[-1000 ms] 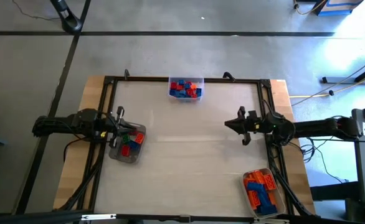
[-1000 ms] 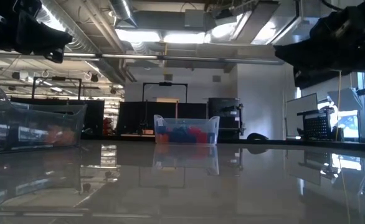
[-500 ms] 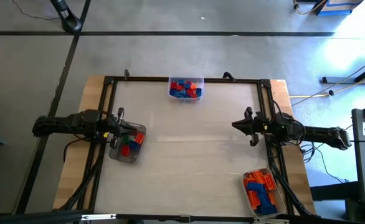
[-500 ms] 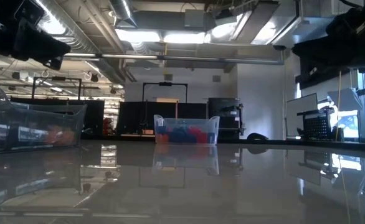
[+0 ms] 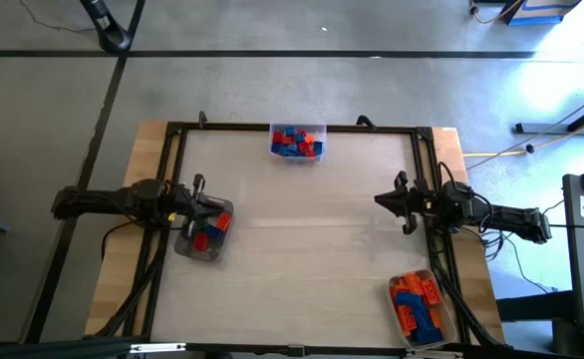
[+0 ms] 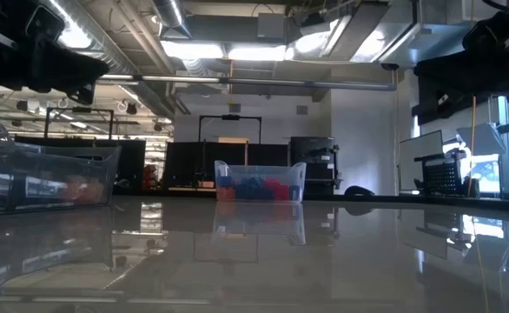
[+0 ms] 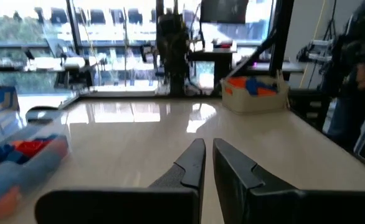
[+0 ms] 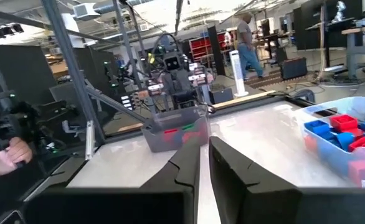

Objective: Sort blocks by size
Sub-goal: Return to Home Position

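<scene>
Your left gripper [image 5: 208, 202] hangs by the clear plastic tray [image 5: 186, 248] of red and green studded blocks [image 5: 205, 237], fingers narrow. Your right gripper [image 5: 381, 199], well apart from that tray, has narrow fingers too.

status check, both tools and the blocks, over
Left tool shut, by left tray. Right tool shut, empty. Blocks all in trays. Nothing in the way.

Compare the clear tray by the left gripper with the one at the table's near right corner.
The left tray holds mostly red blocks with some green; the right-corner tray holds orange and blue blocks. The left gripper hangs at the left tray's edge; no arm is over the right-corner tray. Both are clear plastic.
</scene>
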You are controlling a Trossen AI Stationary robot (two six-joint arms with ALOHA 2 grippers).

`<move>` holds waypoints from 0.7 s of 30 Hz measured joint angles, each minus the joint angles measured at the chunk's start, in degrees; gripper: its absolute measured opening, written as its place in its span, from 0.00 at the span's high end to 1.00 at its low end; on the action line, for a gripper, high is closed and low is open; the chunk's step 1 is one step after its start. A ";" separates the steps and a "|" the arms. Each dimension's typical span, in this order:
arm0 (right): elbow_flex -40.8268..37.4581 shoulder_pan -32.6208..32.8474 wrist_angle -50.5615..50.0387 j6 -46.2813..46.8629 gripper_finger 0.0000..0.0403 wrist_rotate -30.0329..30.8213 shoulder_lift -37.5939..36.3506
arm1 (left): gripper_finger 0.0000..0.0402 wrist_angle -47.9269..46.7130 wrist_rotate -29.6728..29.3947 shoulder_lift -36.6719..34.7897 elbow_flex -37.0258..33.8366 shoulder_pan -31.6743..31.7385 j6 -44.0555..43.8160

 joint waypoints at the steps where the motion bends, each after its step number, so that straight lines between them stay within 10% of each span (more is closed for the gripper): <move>1: 0.00 0.00 -0.16 0.01 0.91 0.47 0.02 | 0.95 1.43 0.07 -0.02 -0.55 0.00 0.05; 21: -0.02 0.00 -4.25 -0.05 0.91 1.92 0.39 | 0.95 3.98 -0.23 0.46 -1.65 0.48 1.50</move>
